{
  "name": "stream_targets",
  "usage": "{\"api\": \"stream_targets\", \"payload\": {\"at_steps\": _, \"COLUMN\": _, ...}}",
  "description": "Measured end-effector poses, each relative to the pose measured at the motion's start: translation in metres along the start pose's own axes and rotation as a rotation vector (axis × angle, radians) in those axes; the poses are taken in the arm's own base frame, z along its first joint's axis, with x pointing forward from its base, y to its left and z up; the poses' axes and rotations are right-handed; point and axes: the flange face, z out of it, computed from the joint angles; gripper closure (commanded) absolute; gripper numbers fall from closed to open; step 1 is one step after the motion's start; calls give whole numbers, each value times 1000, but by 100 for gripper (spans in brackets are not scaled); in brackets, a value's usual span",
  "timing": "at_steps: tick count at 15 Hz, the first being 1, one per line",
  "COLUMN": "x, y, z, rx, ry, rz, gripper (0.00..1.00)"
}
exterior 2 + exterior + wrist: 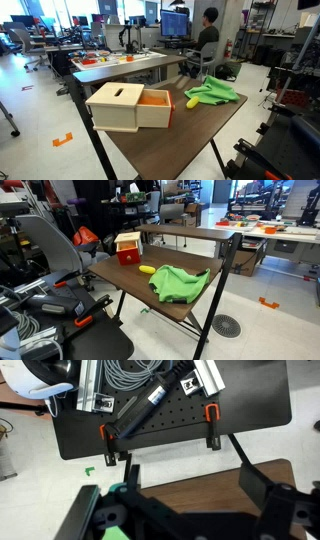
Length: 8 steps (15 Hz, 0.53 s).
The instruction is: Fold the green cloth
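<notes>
Wrist view, closest in: the gripper (186, 495) fills the bottom of the frame, its two dark fingers spread wide with nothing between them. It hangs over the edge of a brown table (275, 468). Beyond the edge, a black plate (170, 425) carries orange clamps (107, 432) and coiled cable. A sliver of bright green at the lower left, beside one finger, is probably the green cloth, though too little shows to be sure. If so, the cloth lies low and to that side of the tool, so the coming move would need a descent toward it. In both exterior views the green cloth (181, 283) (211, 93) lies rumpled and unfolded in a heap at one end of the table (110, 275). It is wider than deep, its long axis roughly across that end. A small yellow object (147, 269) sits just beside it. A wooden box (127, 248) with an orange interior stands well apart at the opposite end. The arm cannot be made out in these views. Farther back, a person (207, 35) sits at a desk.
</notes>
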Motion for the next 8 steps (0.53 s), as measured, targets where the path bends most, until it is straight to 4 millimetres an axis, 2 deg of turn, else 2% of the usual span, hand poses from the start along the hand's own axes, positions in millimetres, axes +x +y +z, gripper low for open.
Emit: {"api": "stream_targets", "payload": {"at_steps": 8, "x": 0, "y": 0, "z": 0, "rx": 0, "ry": 1, "rz": 0, "gripper": 0}}
